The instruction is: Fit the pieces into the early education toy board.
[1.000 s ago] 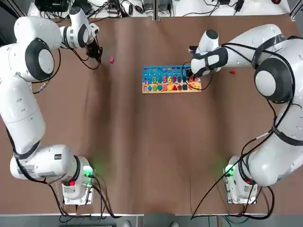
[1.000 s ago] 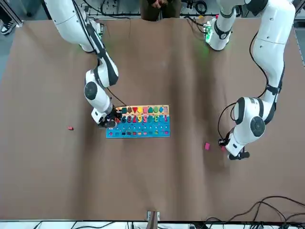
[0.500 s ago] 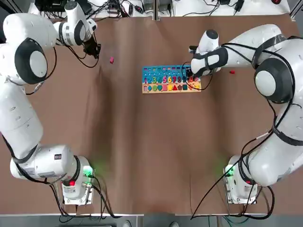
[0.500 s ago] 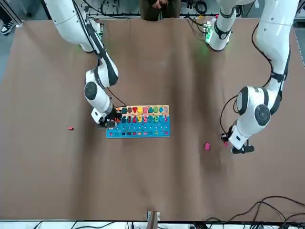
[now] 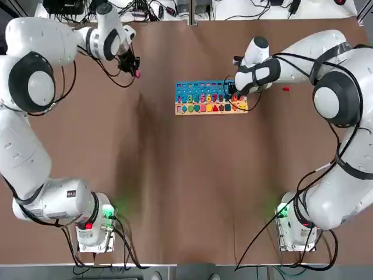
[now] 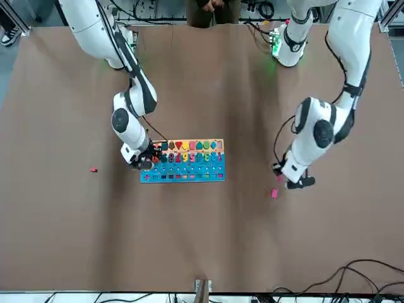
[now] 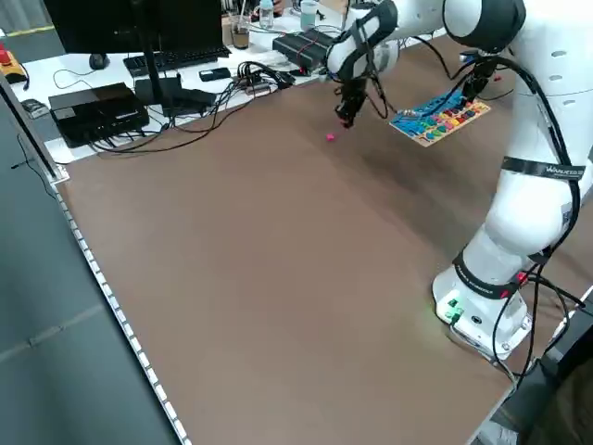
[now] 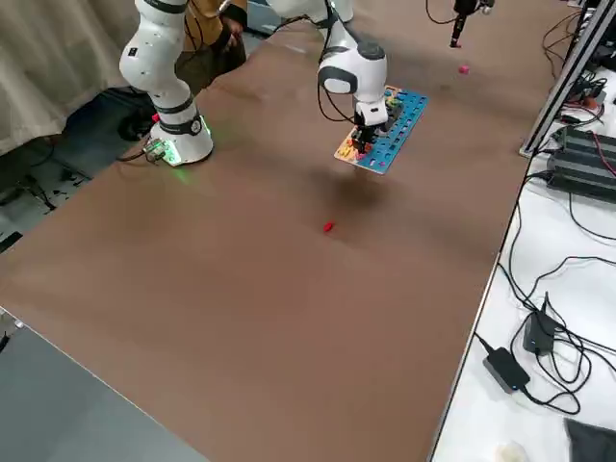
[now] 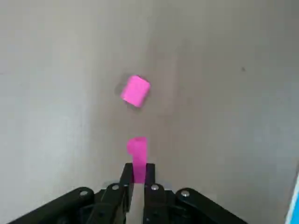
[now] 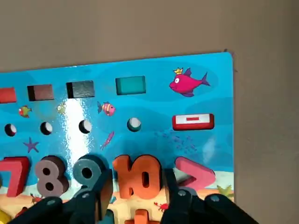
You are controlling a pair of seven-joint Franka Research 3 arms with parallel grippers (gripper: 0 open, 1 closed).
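Hiding its lower end, left gripper (image 9: 136, 179) pinches a pink piece (image 9: 137, 151).

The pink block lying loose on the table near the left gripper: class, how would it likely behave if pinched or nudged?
The pink block looks tiny, so probably very light and apt to skid if nudged. Its flat faces and corners suggest it would slide rather than roll. A similar pink piece held in the left gripper keeps its shape, so likely stiff.
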